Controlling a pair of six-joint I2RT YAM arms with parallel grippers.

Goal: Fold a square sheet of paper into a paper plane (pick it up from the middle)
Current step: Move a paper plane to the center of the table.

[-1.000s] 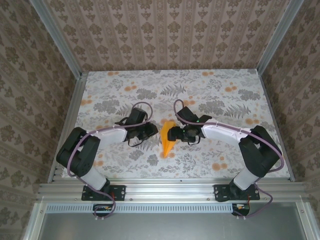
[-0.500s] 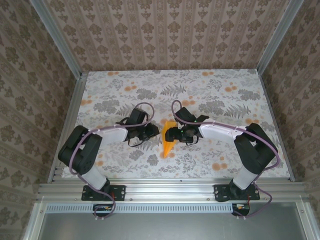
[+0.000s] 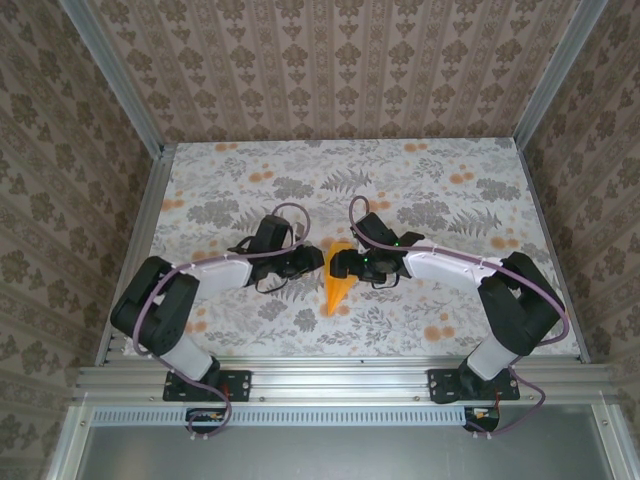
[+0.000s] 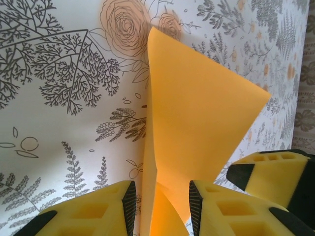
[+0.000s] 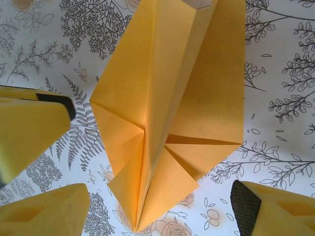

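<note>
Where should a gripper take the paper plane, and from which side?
On the paper plane, probably pinch the raised centre fold from above, jaws either side of the crease. The wings are thin and spread low over the table, offering little to pinch; the fold stands up as a ridge.

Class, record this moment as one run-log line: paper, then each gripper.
paper plane: folded dart, on table | left gripper: open, raised flap between fingers | right gripper: open, straddling plane
</note>
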